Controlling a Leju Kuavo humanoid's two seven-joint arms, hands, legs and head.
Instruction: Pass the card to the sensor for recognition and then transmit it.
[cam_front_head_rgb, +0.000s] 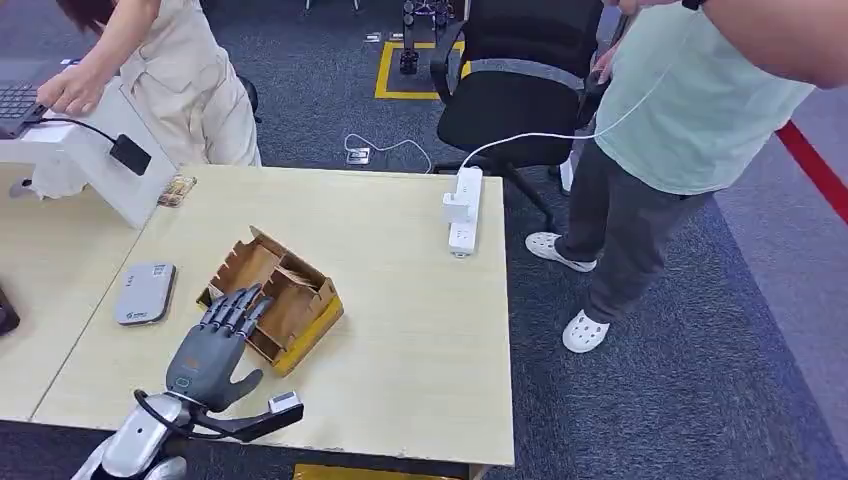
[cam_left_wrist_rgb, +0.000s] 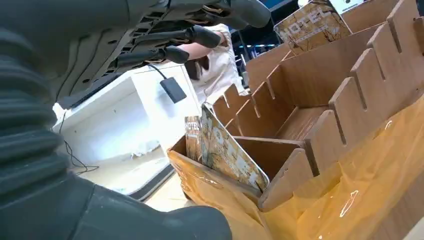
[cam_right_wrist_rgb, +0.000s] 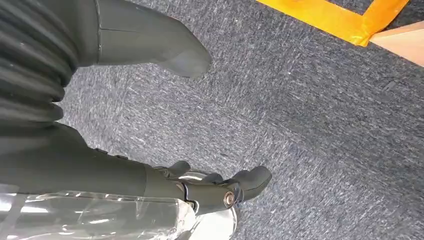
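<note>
A wooden slotted card rack (cam_front_head_rgb: 283, 292) with a yellow base stands on the light wood table (cam_front_head_rgb: 400, 330). In the left wrist view a patterned card (cam_left_wrist_rgb: 227, 150) leans in a near slot of the rack (cam_left_wrist_rgb: 320, 100), and a second card (cam_left_wrist_rgb: 310, 25) stands farther along. My left hand (cam_front_head_rgb: 215, 345) lies at the rack's near left corner, fingers (cam_left_wrist_rgb: 175, 52) stretched out over it and holding nothing. The grey card sensor (cam_front_head_rgb: 145, 292) lies flat on the table to the left of the rack. My right hand (cam_right_wrist_rgb: 150, 180) hangs over the carpet with its fingers apart and nothing in it.
A white power strip (cam_front_head_rgb: 462, 208) lies at the table's far right edge. A white stand (cam_front_head_rgb: 110, 170) with a black adapter is at the far left, where a person (cam_front_head_rgb: 170, 60) leans. Another person (cam_front_head_rgb: 680, 120) and a black office chair (cam_front_head_rgb: 520, 90) stand beyond the table.
</note>
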